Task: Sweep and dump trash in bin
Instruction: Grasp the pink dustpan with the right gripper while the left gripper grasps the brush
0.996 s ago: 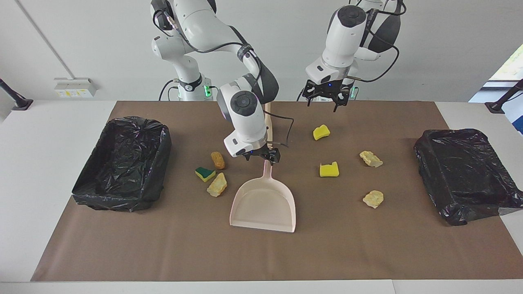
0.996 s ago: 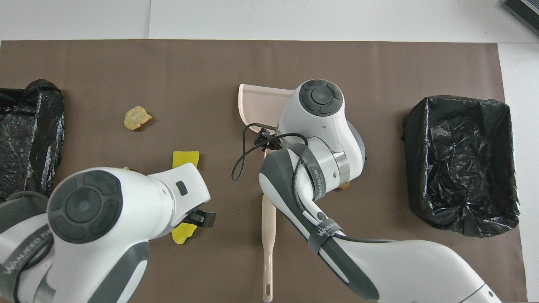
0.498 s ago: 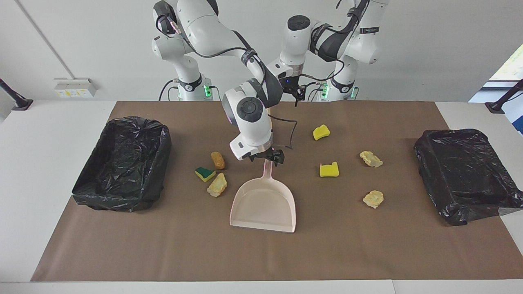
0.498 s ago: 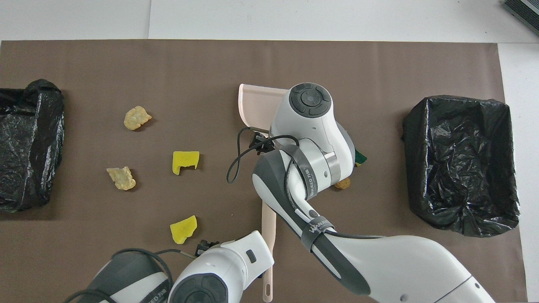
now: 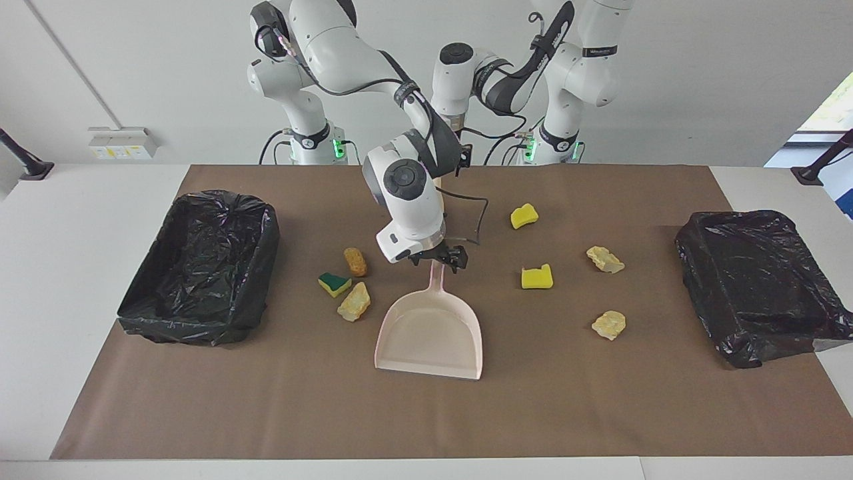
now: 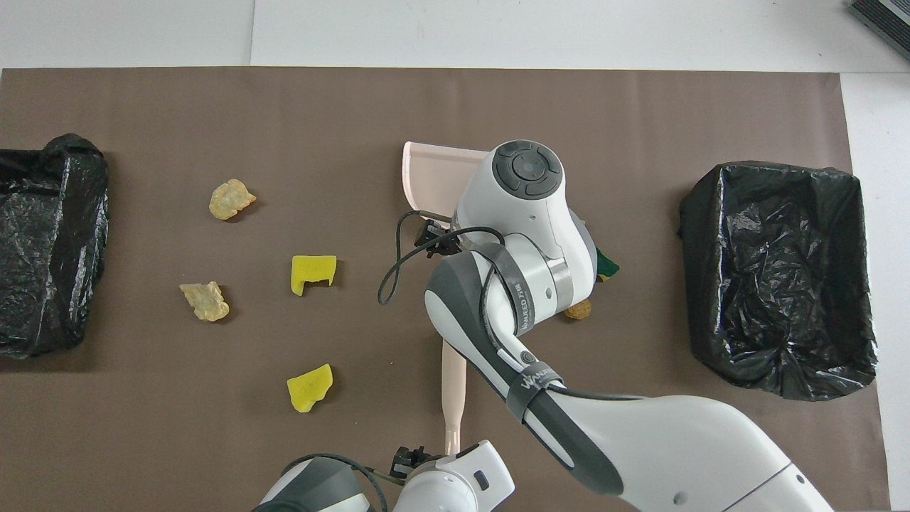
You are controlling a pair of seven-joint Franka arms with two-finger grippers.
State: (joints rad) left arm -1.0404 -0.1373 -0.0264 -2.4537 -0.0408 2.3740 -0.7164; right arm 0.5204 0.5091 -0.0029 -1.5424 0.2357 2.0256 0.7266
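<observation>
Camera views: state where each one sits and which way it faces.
Facing view: high across the table, looking at both arm bases; right gripper over the dustpan handle, left gripper at the brush.
Overhead view: above the robots' end, looking steeply down; right arm crosses the middle.
Shared: dustpan, trash, both bins.

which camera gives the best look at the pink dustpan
The facing view: the whole dustpan shows there, pan open and bare, handle running up to the right gripper. In the overhead view the right arm covers most of it; only one corner of the pan shows.
</observation>
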